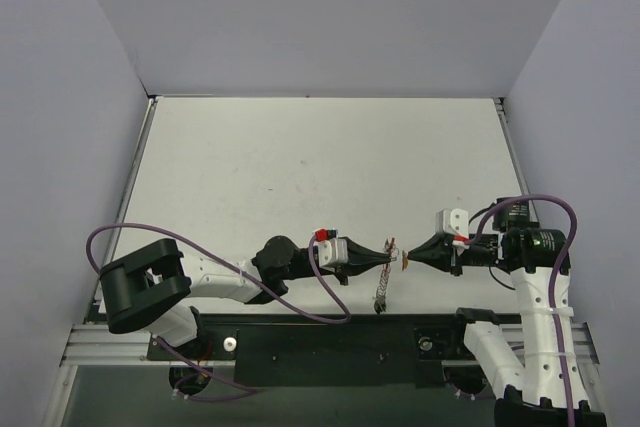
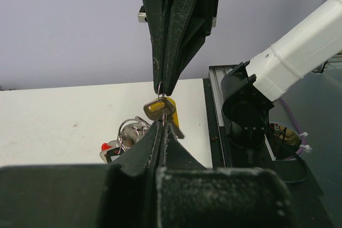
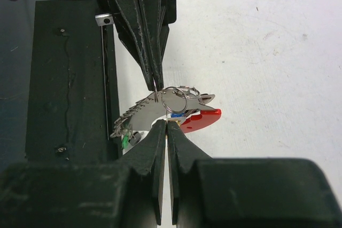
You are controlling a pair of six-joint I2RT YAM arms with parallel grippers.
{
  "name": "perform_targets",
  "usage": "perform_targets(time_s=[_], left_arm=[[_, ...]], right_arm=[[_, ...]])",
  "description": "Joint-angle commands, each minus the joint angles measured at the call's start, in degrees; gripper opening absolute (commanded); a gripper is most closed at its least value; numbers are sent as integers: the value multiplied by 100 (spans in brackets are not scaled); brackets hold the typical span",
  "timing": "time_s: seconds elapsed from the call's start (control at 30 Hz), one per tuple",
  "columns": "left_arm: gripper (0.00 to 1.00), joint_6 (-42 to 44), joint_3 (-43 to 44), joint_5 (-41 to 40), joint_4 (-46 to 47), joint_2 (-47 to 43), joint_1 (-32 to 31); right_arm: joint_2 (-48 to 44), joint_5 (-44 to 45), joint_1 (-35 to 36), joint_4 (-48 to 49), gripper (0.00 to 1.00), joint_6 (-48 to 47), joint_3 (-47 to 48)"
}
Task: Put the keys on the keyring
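Both grippers meet tip to tip just above the table's near edge. My left gripper [image 1: 385,255] [image 2: 162,124] is shut on a thin wire of the silvery keyring [image 1: 392,247] [image 3: 176,97]. My right gripper [image 1: 412,260] [image 3: 166,123] faces it, shut on a separate small loop. A yellow key [image 2: 156,108] hangs on that loop at my right gripper's tips, not yet on the keyring. A red key [image 3: 206,118] and a green-headed bit [image 3: 125,141] hang with the bunch. The short chain [image 1: 380,295] [image 3: 131,118] dangles below.
The white table [image 1: 300,167] stretches away behind the grippers. A black mounting rail [image 1: 330,347] [image 3: 64,78] runs along the near edge right under the keys. Purple cables [image 1: 200,247] loop over both arms. Grey walls enclose three sides.
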Motion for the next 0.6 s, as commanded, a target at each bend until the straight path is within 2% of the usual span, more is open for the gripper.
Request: perform_targets(time_s=[0.0, 0.57], left_arm=[[0, -35, 185, 78, 929, -89, -4], [0, -18, 325, -1, 859, 16, -30]], right_arm=[[60, -184, 93, 50, 0, 162, -67], [8, -105, 287, 269, 0, 355, -173]])
